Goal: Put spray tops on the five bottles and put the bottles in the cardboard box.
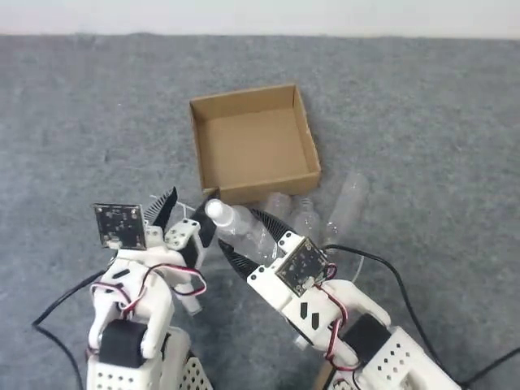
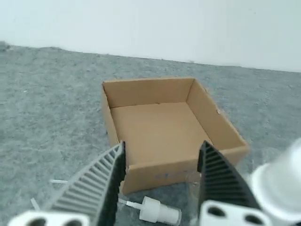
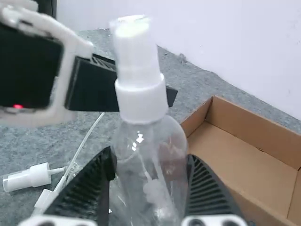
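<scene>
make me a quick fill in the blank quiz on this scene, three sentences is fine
1. Inside, the cardboard box is ____.
2. The right claw is shut on a clear bottle whose spray top is ____ in colour.
3. The left claw holds nothing and is ____.

Missing words: empty; white; open.

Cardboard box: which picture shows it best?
The high view: the cardboard box shows whole from above, all four walls and floor. The left wrist view sees the box at a slant, near wall partly covered; the right wrist view catches one corner.
</scene>
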